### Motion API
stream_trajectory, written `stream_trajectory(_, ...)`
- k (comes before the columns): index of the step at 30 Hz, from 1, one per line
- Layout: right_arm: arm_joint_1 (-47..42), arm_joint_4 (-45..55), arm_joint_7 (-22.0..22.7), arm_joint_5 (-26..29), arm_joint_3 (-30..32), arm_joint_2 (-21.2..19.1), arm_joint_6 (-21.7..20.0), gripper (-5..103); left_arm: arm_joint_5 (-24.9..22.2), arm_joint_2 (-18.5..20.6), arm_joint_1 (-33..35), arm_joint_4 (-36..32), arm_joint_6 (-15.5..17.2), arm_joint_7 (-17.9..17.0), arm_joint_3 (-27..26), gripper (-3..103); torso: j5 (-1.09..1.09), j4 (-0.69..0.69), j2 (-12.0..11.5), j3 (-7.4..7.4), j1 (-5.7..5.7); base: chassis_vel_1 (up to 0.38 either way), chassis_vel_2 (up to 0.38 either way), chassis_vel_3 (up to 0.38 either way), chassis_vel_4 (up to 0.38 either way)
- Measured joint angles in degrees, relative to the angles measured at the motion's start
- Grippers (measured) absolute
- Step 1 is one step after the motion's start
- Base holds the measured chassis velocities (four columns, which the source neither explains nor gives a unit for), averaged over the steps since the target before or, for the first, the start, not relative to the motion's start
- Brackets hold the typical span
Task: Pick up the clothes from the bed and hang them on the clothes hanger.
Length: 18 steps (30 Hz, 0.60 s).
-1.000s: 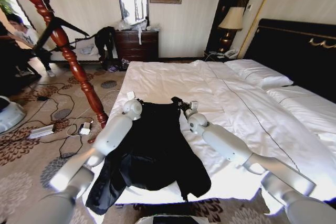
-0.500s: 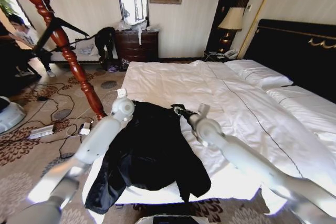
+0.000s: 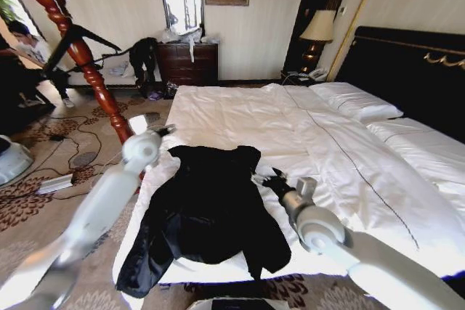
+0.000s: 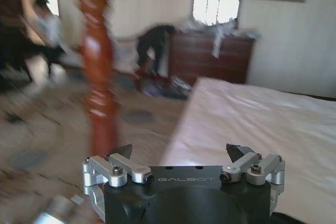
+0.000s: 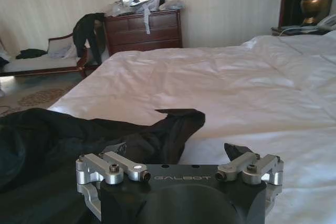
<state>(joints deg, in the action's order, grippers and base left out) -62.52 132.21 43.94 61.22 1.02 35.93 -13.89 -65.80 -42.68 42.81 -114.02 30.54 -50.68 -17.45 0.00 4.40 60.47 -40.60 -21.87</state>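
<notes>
The clothes [image 3: 211, 208] lay spread out on the bed [image 3: 349, 157] (near-left corner). Both the left gripper [image 4: 181, 158] and the right gripper [image 5: 177, 156] gaped empty, jaws spread wide, flanking it.

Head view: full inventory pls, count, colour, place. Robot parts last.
clothes: 1, black, spread on the bed's near corner, hem over the edge
bed: 1, white duvet
pillows: 2, white, at the black headboard
clothes hanger: 1, black, on the red-brown wooden stand
dresser: 1, dark wood, far wall
lamp: 1, cream shade, by the headboard
left gripper: open, beside the stand
right gripper: open, by the clothes' edge
</notes>
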Motion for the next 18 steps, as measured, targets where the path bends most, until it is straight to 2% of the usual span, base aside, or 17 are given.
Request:
stream_trajectory(1,0.00,0.00,0.00,0.00,0.00,0.00,0.00,100,0.00,0.00,0.00,0.00,0.00,0.00,0.00,100,0.00,0.00,0.00,0.00,0.00,0.000,0.000,0.000,0.000)
stream_trajectory(2,-1.83,0.03,0.11,-0.45,0.89,0.77,-0.22,100,2.48,1.55,6.40,-2.83,0.10,0.96,-4.17,100,0.05,-0.01,0.00,0.01,0.02,0.000,0.000,0.000,0.000)
stream_trajectory(4,-4.19,0.00,0.30,-0.79,1.77,2.61,-0.33,100,8.56,1.93,19.57,-7.77,-1.79,3.27,-10.80,100,-0.08,0.00,0.00,0.01,0.03,0.000,0.000,0.000,0.000)
stream_trajectory(5,-5.54,-0.24,0.40,-1.02,1.87,4.08,-0.36,100,12.64,0.36,28.05,-10.79,-5.34,4.94,-14.22,100,-0.02,0.05,0.00,0.00,0.02,0.000,0.000,0.000,0.000)
stream_trajectory(6,-6.45,-0.54,0.46,-1.35,1.88,5.08,-0.43,100,15.23,-1.69,33.61,-12.77,-7.80,6.00,-16.58,100,-0.02,0.05,-0.01,-0.01,0.01,0.000,0.000,0.000,0.000)
stream_trajectory(7,-6.45,-0.54,0.46,-1.35,1.88,5.08,-0.43,100,15.23,-1.69,33.61,-12.77,-7.80,6.00,-16.58,100,-0.02,0.05,-0.01,-0.01,0.01,0.000,0.000,0.000,0.000)
stream_trajectory(11,-9.84,-2.57,-0.27,-4.48,1.68,9.06,-0.39,100,20.78,-8.65,48.50,-20.35,-13.73,8.00,-24.68,100,0.03,0.08,0.00,0.00,0.02,0.000,0.000,0.000,0.000)
stream_trajectory(12,-9.84,-2.57,-0.27,-4.48,1.68,9.06,-0.39,100,20.78,-8.65,48.50,-20.35,-13.73,8.00,-24.68,100,0.03,0.08,0.00,0.00,0.02,0.000,0.000,0.000,0.000)
stream_trajectory(14,-10.57,-4.15,-1.84,-6.65,1.82,10.21,0.51,100,22.63,-11.52,53.25,-22.86,-15.34,8.71,-26.80,100,0.00,0.08,0.00,0.00,0.02,0.000,0.000,0.000,0.000)
stream_trajectory(16,-10.86,-6.79,-4.44,-9.33,2.39,11.37,2.64,100,28.38,-15.66,58.23,-24.83,-17.39,10.17,-26.74,100,0.03,0.06,0.00,-0.01,0.01,0.000,0.000,0.000,0.000)
stream_trajectory(17,-10.86,-6.79,-4.44,-9.33,2.39,11.37,2.64,100,28.38,-15.66,58.23,-24.83,-17.39,10.17,-26.74,100,0.03,0.06,0.00,-0.01,0.01,0.000,0.000,0.000,0.000)
stream_trajectory(18,-10.87,-7.40,-5.20,-9.89,2.66,11.71,3.40,100,30.70,-16.70,59.14,-25.00,-18.16,10.90,-26.28,100,0.02,0.06,0.00,-0.01,0.01,0.000,0.000,0.000,0.000)
